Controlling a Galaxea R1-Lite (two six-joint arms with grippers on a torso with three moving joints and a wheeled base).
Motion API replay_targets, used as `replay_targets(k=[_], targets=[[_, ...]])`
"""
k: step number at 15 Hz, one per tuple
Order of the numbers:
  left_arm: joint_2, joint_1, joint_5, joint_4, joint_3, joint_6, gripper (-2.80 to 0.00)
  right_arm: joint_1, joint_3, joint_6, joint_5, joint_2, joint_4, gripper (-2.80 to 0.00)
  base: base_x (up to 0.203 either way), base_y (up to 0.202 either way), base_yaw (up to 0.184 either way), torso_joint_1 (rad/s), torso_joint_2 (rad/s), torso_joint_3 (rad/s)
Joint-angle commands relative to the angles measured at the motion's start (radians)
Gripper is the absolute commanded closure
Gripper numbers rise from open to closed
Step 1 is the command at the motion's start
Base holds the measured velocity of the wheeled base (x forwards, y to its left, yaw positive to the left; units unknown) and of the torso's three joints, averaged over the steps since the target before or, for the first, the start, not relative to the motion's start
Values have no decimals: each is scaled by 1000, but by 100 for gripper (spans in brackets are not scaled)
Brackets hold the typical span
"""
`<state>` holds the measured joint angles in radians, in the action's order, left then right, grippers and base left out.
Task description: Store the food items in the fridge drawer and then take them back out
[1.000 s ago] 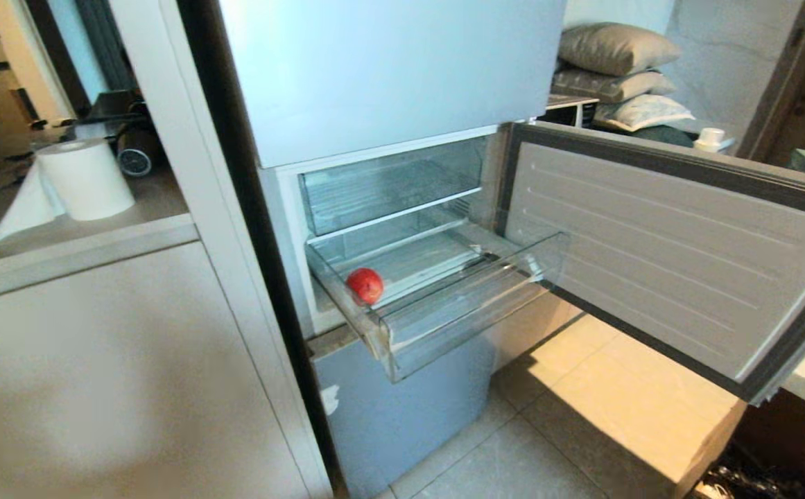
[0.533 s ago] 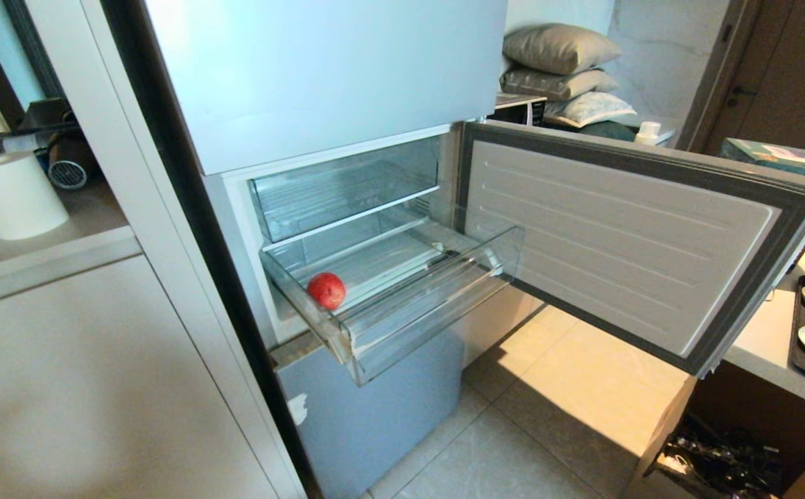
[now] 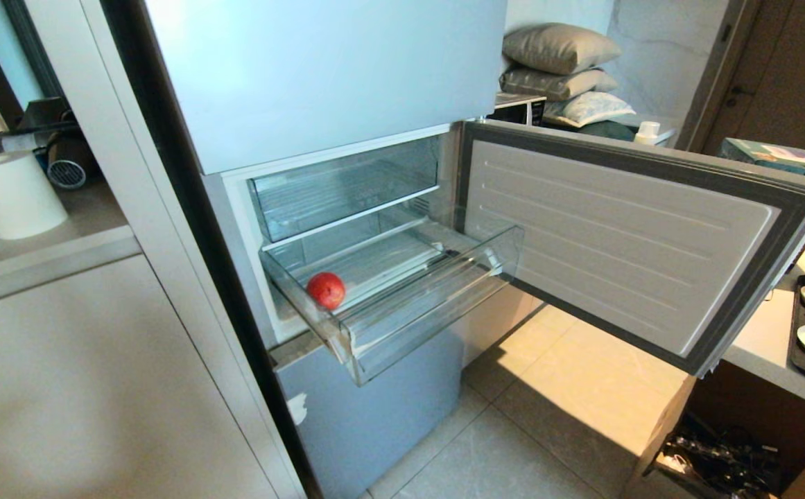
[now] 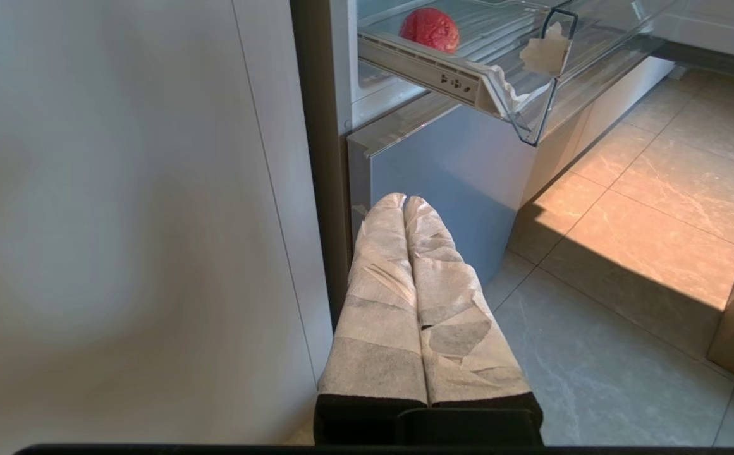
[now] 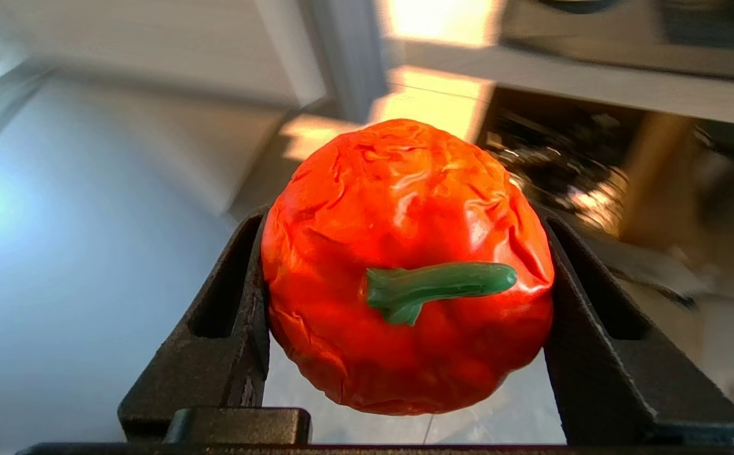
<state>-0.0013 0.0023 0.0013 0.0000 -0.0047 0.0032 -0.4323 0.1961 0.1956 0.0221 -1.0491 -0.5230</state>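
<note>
Right gripper (image 5: pixel 404 303) fingers (image 5: pixel 227 316) clamp a round orange-red fruit (image 5: pixel 404 265) with wrinkled glossy skin and a green stem lying across its face; it sits off the head view's lower right edge. A second fruit, a matte red apple (image 3: pixel 326 290), lies in the pulled-out clear fridge drawer (image 3: pixel 430 312), near its left front corner, on the ribbed base. Left gripper (image 4: pixel 404 202) hangs low beside the fridge's blue bottom door (image 4: pixel 449 170), its wrapped fingers pressed together, holding nothing.

Left gripper (image 4: pixel 404 201) fingers pale-wrapped (creased), right gripper (image 5: pixel 404 328) bare black
</note>
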Motion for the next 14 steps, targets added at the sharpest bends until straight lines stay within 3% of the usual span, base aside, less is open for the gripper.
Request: replay_targets(k=[1, 5, 8, 14], targets=[[0, 1, 0, 0, 0, 0, 0, -141, 89, 14, 11, -394, -137, 0, 0, 0, 0, 0, 0, 0], [0, 1, 0, 0, 0, 0, 0, -356, 338, 24, 25, -752, -329, 0, 0, 0, 0, 0, 0, 0], [0, 1, 0, 0, 0, 0, 0, -489, 526, 26, 41, -943, -380, 0, 0, 0, 0, 0, 0, 0], [0, 1, 0, 0, 0, 0, 0, -619, 791, 31, 95, -1159, -387, 0, 0, 0, 0, 0, 0, 0]])
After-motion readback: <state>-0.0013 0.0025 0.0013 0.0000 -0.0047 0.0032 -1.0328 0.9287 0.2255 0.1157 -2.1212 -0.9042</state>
